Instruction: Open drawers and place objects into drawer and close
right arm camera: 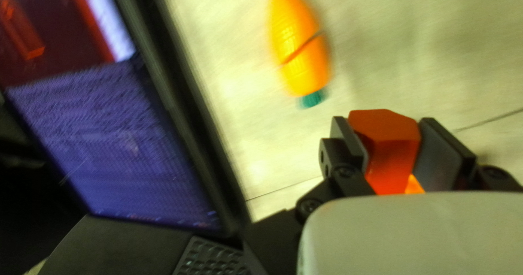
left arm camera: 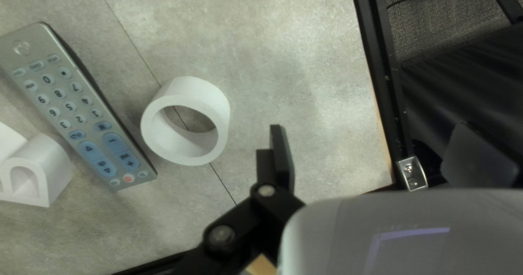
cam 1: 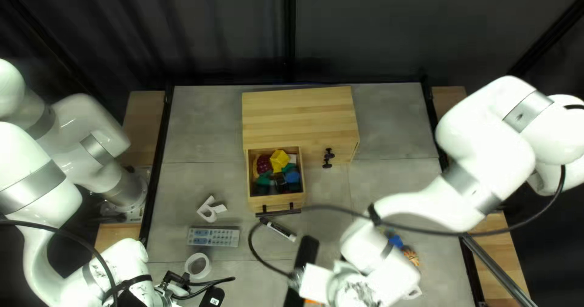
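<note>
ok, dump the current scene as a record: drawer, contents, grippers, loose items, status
drawer: open, pulled from wooden cabinet
contents: jumbled colored pieces, including yellow block and blue piece
left gripper: open, nothing held; white ring ahead of it, off to one side
right gripper: shut on red block
loose on table: remote, white letter R, marker, toy carrot
status: drawer not yet closed, red block not in it
</note>
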You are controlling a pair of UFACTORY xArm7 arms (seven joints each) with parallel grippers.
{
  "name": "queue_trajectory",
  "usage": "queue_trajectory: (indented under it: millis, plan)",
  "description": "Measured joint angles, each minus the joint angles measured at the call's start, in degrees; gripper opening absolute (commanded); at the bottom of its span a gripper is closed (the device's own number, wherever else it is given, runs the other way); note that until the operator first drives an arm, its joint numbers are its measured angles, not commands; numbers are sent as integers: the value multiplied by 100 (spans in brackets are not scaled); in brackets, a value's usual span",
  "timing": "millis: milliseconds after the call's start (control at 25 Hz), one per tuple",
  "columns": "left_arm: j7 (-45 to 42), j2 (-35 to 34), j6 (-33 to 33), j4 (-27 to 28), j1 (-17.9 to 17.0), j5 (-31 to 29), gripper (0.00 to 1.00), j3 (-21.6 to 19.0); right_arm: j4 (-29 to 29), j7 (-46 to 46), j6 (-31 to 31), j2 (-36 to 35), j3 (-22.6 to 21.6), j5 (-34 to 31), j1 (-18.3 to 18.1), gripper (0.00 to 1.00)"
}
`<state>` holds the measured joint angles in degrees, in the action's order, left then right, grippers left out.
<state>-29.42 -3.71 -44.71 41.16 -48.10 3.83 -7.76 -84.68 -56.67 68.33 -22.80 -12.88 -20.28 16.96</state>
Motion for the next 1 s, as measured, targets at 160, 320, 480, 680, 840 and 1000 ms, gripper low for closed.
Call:
queue_trajectory:
  millis: [160,320,480,680,840,1000]
  plan:
    - [0,0,0,0,0,0,100,0,-270,522,383,294,309,-458,-278,2]
    - [0,0,0,0,0,0,100,0,-287,845,254,427,549,-837,-524,4]
    - [0,0,0,0,0,0,100,0,-158,907,-190,390,721,-1106,-706,100]
    - [0,0,0,0,0,0,100,0,-23,776,-575,307,816,-1319,-767,100]
    - [0,0,0,0,0,0,100,0,-41,502,-345,341,700,-1315,-526,100]
    - [0,0,0,0,0,0,100,0,-163,68,39,254,425,-1181,-67,100]
